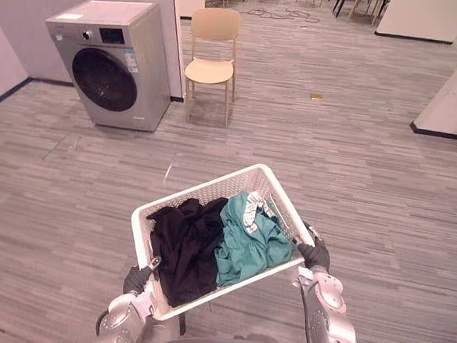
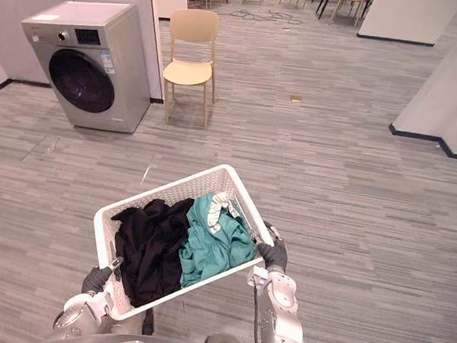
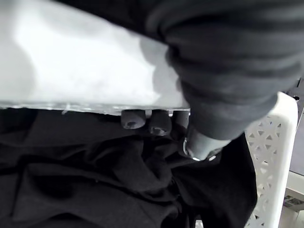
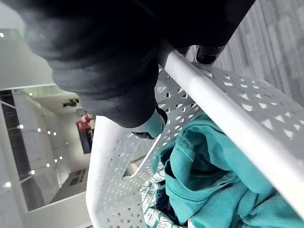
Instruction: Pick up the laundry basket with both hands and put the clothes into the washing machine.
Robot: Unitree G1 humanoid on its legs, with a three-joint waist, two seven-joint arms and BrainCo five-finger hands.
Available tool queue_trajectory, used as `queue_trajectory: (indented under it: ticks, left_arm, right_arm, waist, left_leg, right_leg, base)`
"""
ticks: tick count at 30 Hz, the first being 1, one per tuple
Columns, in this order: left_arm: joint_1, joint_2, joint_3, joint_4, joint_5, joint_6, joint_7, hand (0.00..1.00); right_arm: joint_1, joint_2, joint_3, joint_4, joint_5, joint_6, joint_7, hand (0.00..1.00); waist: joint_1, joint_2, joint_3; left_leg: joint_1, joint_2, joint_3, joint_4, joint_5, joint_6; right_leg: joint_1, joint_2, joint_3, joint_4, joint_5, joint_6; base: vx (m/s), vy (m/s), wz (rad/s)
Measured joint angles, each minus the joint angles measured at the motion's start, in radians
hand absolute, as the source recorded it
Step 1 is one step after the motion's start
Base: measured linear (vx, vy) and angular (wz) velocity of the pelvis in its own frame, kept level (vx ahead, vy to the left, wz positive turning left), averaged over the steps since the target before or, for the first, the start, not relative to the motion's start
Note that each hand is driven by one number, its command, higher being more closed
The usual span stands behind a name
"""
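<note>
Holds a white perforated plastic laundry basket (image 1: 203, 192) by its two short ends, lifted clear of the grey wood-plank floor (image 1: 368, 197). Keeps it turned slightly, so the right end sits farther forward than the left.

Grasps the near-left end with the left hand (image 1: 137, 279). In the left wrist view, hooks dark-tipped fingers (image 3: 133, 118) over the white rim and down inside, just above the dark cloth. Grasps the right end with the right hand (image 1: 314, 256). In the right wrist view, closes over the rim bar, with the thumb (image 4: 151, 124) against the perforated wall.

Carries a crumpled black garment (image 1: 182, 247) in the left half of the basket and a crumpled teal garment (image 1: 255, 240) in the right half. Has the two touching along the middle, with a white patterned piece of cloth (image 1: 249, 208) on top of the teal one.

Faces, well apart and ahead to the left, a silver-grey front-loading washing machine (image 1: 114, 61) by the wall, its round dark door shut. Just beside the machine, on its right, a pale beige chair (image 1: 213, 49) with thin legs.
</note>
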Motion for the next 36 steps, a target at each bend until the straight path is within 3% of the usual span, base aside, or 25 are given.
queue_trajectory:
  ticks: [1, 3, 5, 6, 7, 8, 10, 11, 12, 13, 14, 15, 17, 19, 20, 22, 23, 24, 26, 27, 28, 30, 32, 34, 36]
  left_arm:
    - [0.001, -0.004, -0.002, 0.001, 0.000, -0.002, 0.000, 1.00]
    - [0.003, 0.001, -0.012, 0.005, 0.000, -0.002, 0.000, 1.00]
    - [0.001, 0.001, -0.026, 0.020, 0.000, 0.000, 0.001, 1.00]
    - [-0.005, 0.008, -0.031, 0.046, 0.000, 0.000, 0.001, 1.00]
    - [-0.005, 0.011, -0.031, 0.055, 0.000, 0.001, 0.002, 1.00]
    - [-0.001, 0.036, -0.031, 0.064, 0.000, 0.005, 0.006, 1.00]
    - [-0.019, 0.059, -0.042, 0.069, 0.000, 0.011, 0.007, 1.00]
    - [-0.016, 0.065, -0.043, 0.071, 0.000, 0.011, 0.008, 1.00]
    - [-0.017, 0.088, -0.055, 0.082, 0.000, 0.015, 0.008, 1.00]
    - [-0.018, 0.098, -0.055, 0.087, 0.001, 0.018, 0.008, 1.00]
    - [-0.018, 0.112, -0.058, 0.088, 0.002, 0.020, 0.008, 1.00]
    - [-0.018, 0.119, -0.059, 0.084, 0.006, 0.020, 0.008, 1.00]
    - [-0.020, 0.127, -0.058, 0.075, 0.018, 0.020, 0.007, 1.00]
    - [-0.022, 0.122, -0.064, 0.026, 0.018, 0.021, 0.008, 1.00]
    - [-0.023, 0.123, -0.070, -0.001, 0.018, 0.021, 0.008, 1.00]
    - [-0.027, 0.121, -0.070, -0.003, 0.018, 0.021, 0.008, 1.00]
    - [-0.021, 0.114, -0.069, -0.003, 0.018, 0.021, 0.008, 1.00]
    - [-0.015, 0.105, -0.070, -0.003, 0.019, 0.021, 0.008, 1.00]
    - [-0.009, 0.064, -0.053, -0.009, 0.027, 0.022, 0.008, 1.00]
    - [0.012, 0.050, -0.046, -0.034, 0.037, 0.022, 0.008, 1.00]
    - [0.033, 0.033, -0.046, -0.042, 0.037, 0.022, 0.008, 1.00]
    - [0.058, 0.011, -0.048, -0.043, 0.036, 0.015, 0.004, 1.00]
    - [0.050, 0.009, -0.044, -0.047, 0.036, 0.012, 0.004, 1.00]
    - [0.044, 0.009, -0.041, -0.047, 0.035, 0.007, 0.002, 1.00]
    - [0.039, 0.016, -0.043, -0.036, 0.035, 0.006, 0.000, 1.00]
  right_arm:
    - [0.000, 0.002, 0.005, 0.009, 0.000, -0.001, -0.001, 1.00]
    - [-0.017, -0.014, 0.008, 0.044, 0.000, -0.005, 0.001, 1.00]
    - [-0.023, -0.036, 0.014, 0.086, 0.000, -0.003, 0.001, 1.00]
    - [-0.027, -0.035, 0.012, 0.116, 0.001, -0.004, 0.001, 1.00]
    - [-0.026, -0.038, 0.011, 0.124, 0.000, -0.001, 0.001, 1.00]
    - [-0.027, -0.019, 0.010, 0.148, 0.000, -0.001, 0.001, 1.00]
    - [-0.012, -0.001, -0.002, 0.153, 0.000, 0.000, 0.002, 1.00]
    - [-0.006, 0.013, -0.008, 0.154, -0.001, 0.000, 0.004, 1.00]
    - [0.002, 0.032, -0.005, 0.155, -0.001, 0.000, 0.005, 1.00]
    - [0.009, 0.039, -0.003, 0.156, -0.001, 0.001, 0.005, 1.00]
    - [0.032, 0.048, -0.002, 0.154, -0.001, 0.002, 0.006, 1.00]
    - [0.049, 0.058, -0.003, 0.147, -0.001, 0.001, 0.007, 1.00]
    - [0.056, 0.070, -0.004, 0.129, -0.001, 0.000, 0.006, 1.00]
    - [0.088, 0.084, -0.022, 0.044, 0.000, 0.003, 0.001, 1.00]
    - [0.098, 0.085, -0.025, 0.008, 0.000, 0.003, 0.000, 1.00]
    - [0.098, 0.085, -0.026, -0.012, 0.000, 0.004, 0.000, 1.00]
    - [0.097, 0.079, -0.021, -0.011, 0.000, 0.005, -0.001, 1.00]
    - [0.099, 0.078, -0.020, -0.009, 0.000, 0.006, -0.001, 1.00]
    - [0.097, 0.067, -0.032, -0.008, 0.002, 0.018, -0.003, 1.00]
    - [0.096, 0.044, -0.027, -0.015, 0.004, 0.018, -0.001, 1.00]
    - [0.095, 0.025, -0.019, -0.020, 0.007, 0.018, 0.001, 1.00]
    - [0.096, 0.018, -0.019, -0.028, 0.012, 0.015, -0.001, 1.00]
    - [0.093, 0.015, -0.019, -0.050, 0.012, 0.011, 0.000, 1.00]
    - [0.079, 0.015, -0.017, -0.046, 0.013, 0.003, 0.001, 1.00]
    - [0.049, 0.007, -0.011, -0.014, 0.012, -0.002, 0.000, 1.00]
  waist:
    - [0.007, -0.001, -0.001]
    - [0.006, -0.002, -0.003]
    - [-0.006, 0.008, -0.021]
    - [-0.008, -0.006, -0.043]
    - [-0.007, -0.018, -0.059]
    - [-0.010, -0.071, -0.081]
    - [-0.018, -0.090, -0.076]
    - [-0.020, -0.099, -0.065]
    - [-0.040, -0.101, -0.050]
    - [-0.044, -0.103, -0.043]
    - [-0.051, -0.086, -0.031]
    - [-0.067, -0.078, -0.025]
    - [-0.078, -0.077, -0.017]
    - [-0.091, -0.066, 0.018]
    - [-0.092, -0.055, 0.022]
    - [-0.087, -0.068, 0.016]
    - [-0.082, -0.049, 0.007]
    - [-0.083, -0.029, -0.002]
    - [-0.100, -0.003, 0.002]
    - [-0.096, 0.018, 0.014]
    - [-0.078, 0.032, 0.012]
    - [-0.061, 0.022, 0.018]
    - [-0.048, 0.013, 0.012]
    - [-0.022, 0.002, 0.001]
    - [-0.014, -0.009, -0.004]
  left_leg:
    - [0.010, -0.001, -0.051, -0.185, 0.024, -0.021]
    - [0.018, -0.003, -0.124, -0.385, 0.066, -0.042]
    - [0.012, 0.006, -0.136, -0.482, 0.107, -0.058]
    - [0.023, -0.020, -0.114, -0.472, 0.241, -0.091]
    - [0.023, -0.036, -0.107, -0.462, 0.292, -0.087]
    - [0.018, -0.088, -0.088, -0.411, 0.272, -0.068]
    - [0.040, -0.132, -0.090, -0.341, 0.171, -0.031]
    - [0.095, -0.155, -0.093, -0.340, 0.125, -0.009]
    - [0.156, -0.177, -0.103, -0.341, 0.089, 0.018]
    - [0.190, -0.181, -0.113, -0.344, 0.071, 0.026]
    - [0.259, -0.182, -0.135, -0.368, 0.054, 0.036]
    - [0.325, -0.189, -0.159, -0.417, 0.052, 0.040]
    - [0.400, -0.209, -0.175, -0.488, 0.050, 0.043]
    - [0.479, -0.213, -0.200, -0.513, 0.002, 0.042]
    - [0.500, -0.211, -0.207, -0.508, -0.043, 0.034]
    - [0.549, -0.210, -0.213, -0.499, -0.101, 0.017]
    - [0.582, -0.188, -0.212, -0.485, -0.150, 0.002]
    - [0.593, -0.170, -0.211, -0.465, -0.168, -0.007]
    - [0.476, -0.125, -0.205, -0.117, -0.144, -0.020]
    - [0.347, -0.077, -0.200, 0.192, -0.016, -0.059]
    - [0.268, -0.049, -0.197, 0.381, 0.048, -0.101]
    - [0.134, -0.021, -0.173, 0.613, 0.053, -0.082]
    - [0.063, 0.008, -0.098, 0.590, 0.025, -0.036]
    - [0.025, 0.026, -0.044, 0.375, -0.002, -0.005]
    - [0.023, 0.003, -0.052, 0.013, 0.000, -0.007]
  right_leg:
    - [0.015, -0.021, 0.018, 0.007, -0.031, 0.018]
    - [0.031, -0.044, 0.037, 0.008, -0.075, 0.041]
    - [0.052, -0.077, 0.045, 0.034, -0.150, 0.091]
    - [0.066, -0.118, 0.069, 0.049, -0.174, 0.112]
    - [0.057, -0.133, 0.089, 0.072, -0.174, 0.113]
    - [0.016, -0.185, 0.126, 0.163, -0.156, 0.117]
    - [-0.061, -0.193, 0.158, 0.391, -0.025, 0.116]
    - [-0.153, -0.193, 0.182, 0.617, 0.147, 0.107]
    - [-0.244, -0.150, 0.216, 0.859, 0.214, 0.110]
    - [-0.280, -0.109, 0.226, 0.956, 0.190, 0.111]
    - [-0.342, -0.032, 0.209, 1.073, 0.128, 0.100]
    - [-0.415, 0.005, 0.148, 1.101, 0.078, 0.092]
    - [-0.524, 0.000, 0.069, 1.041, 0.024, 0.082]
    - [-0.573, -0.046, -0.047, 0.749, -0.008, 0.061]
    - [-0.543, -0.084, -0.129, 0.474, 0.011, 0.034]
    - [-0.494, -0.114, -0.183, 0.251, 0.054, -0.001]
    - [-0.475, -0.103, -0.196, 0.242, 0.125, -0.012]
    - [-0.468, -0.089, -0.211, 0.264, 0.139, -0.016]
    - [-0.418, -0.065, -0.241, 0.306, 0.055, -0.027]
    - [-0.360, -0.030, -0.241, 0.288, 0.026, -0.033]
    - [-0.318, -0.004, -0.237, 0.278, 0.003, -0.044]
    - [-0.210, 0.012, -0.219, 0.246, -0.054, -0.070]
    - [-0.122, 0.012, -0.186, 0.185, -0.073, -0.059]
    - [-0.067, 0.001, -0.149, 0.127, -0.080, -0.044]
    - [-0.037, -0.023, -0.113, 0.096, -0.089, -0.018]
  base:
    - [0.51, 0.132, -0.47]
    - [0.51, 0.248, -0.32]
    - [0.54, 0.362, -0.19]
    - [0.59, 0.439, -0.23]
    - [0.72, 0.522, -0.30]
    - [0.72, 0.492, -0.04]
    - [0.57, 0.398, 0.20]
    - [0.51, 0.326, 0.39]
    - [0.50, 0.279, 0.45]
    - [0.46, 0.215, 0.65]
    - [0.46, 0.163, 0.73]
    - [0.46, 0.133, 0.72]
    - [0.48, 0.061, 0.54]
    - [0.60, -0.011, 0.59]
    - [0.62, -0.064, 0.40]
    - [0.60, -0.144, 0.04]
    - [0.59, -0.176, -0.07]
    - [0.58, -0.191, 0.02]
    - [0.61, -0.264, 0.13]
    - [0.53, -0.252, -0.21]
    - [0.54, -0.176, -0.49]
    - [0.55, -0.102, -0.41]
    - [0.52, -0.045, -0.41]
    - [0.48, 0.028, -0.67]
    - [0.44, 0.111, -0.52]
